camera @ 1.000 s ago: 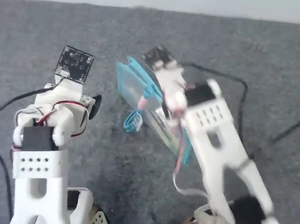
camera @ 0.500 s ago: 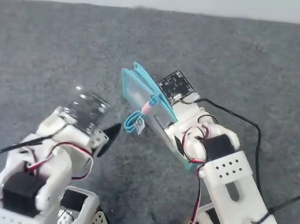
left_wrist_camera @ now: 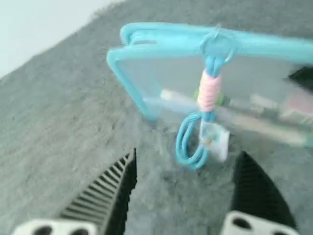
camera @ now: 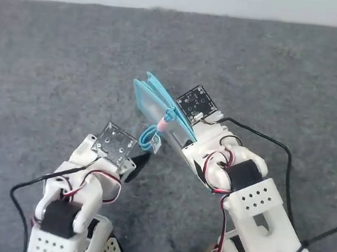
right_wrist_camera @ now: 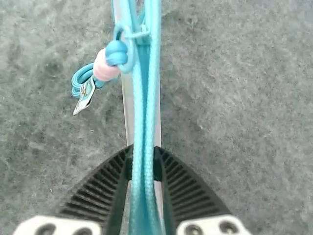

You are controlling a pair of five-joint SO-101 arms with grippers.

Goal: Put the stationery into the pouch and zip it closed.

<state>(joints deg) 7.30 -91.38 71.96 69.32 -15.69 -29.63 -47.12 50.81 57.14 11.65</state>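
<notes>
The light blue pouch (camera: 154,103) with a clear side stands on edge on the grey carpet. Through the clear side I see pens (left_wrist_camera: 244,106) inside it. From the zipper slider hangs a pull cord with a pink bead (left_wrist_camera: 209,93), a blue loop (left_wrist_camera: 188,147) and a small tag (camera: 154,141). My right gripper (right_wrist_camera: 143,164) is shut on the pouch's zipper edge (right_wrist_camera: 145,98), near the end closest to the arms. My left gripper (left_wrist_camera: 186,188) is open just short of the loop, one finger to each side, touching nothing. From above, the left gripper (camera: 141,158) sits beside the tag.
Grey carpet (camera: 56,64) covers the whole table, with open room to the left, right and far side of the pouch. Black cables (camera: 272,146) trail beside the right arm.
The left arm has dropped and swung in toward the pouch's pull cord. The right arm has barely moved, and neither has the pouch.
</notes>
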